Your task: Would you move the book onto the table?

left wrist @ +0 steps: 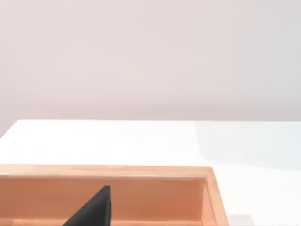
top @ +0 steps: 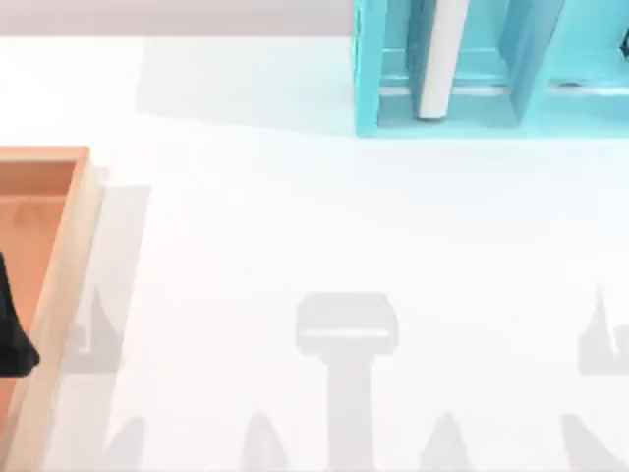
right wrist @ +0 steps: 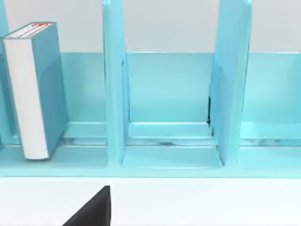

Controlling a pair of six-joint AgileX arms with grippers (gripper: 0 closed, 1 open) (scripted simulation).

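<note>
- Near edge of the table (top: 295, 226): plain white top w/ grey shadows of the arms on it.
- Left side, top view: orange-brown wooden tray (top: 61, 256) sits on the table, running off the left and near edges of the view.
- Left gripper (top: 14, 329): a dark shape above the tray interior at the far left edge of the top view. The left wrist view shows a black wedge of it (left wrist: 94, 211) in front of the tray's inner wall (left wrist: 155, 197). Whether it is open or closed: cannot tell. Nothing seen in its hold.
- Right gripper (right wrist: 94, 211): a black wedge of it shows in the right wrist view, over the white table top (right wrist: 211, 202), in front of the shelf and apart from it. Open or closed: cannot tell. Nothing seen in its hold.
- Far side, right of centre in top view: cyan shelf unit (top: 369, 88) stands on the table, w/ upright dividers making several compartments.
- The book (top: 442, 59) is in the shelf's left-end compartment, standing upright on the shelf floor, not on the table top. In the right wrist view the book (right wrist: 47, 84) shows white page edges toward the camera, a teal cover on its side and a red mark at the top.
- The 2 compartments next to the book's, per the right wrist view, have bare cyan floors and back wall.
</note>
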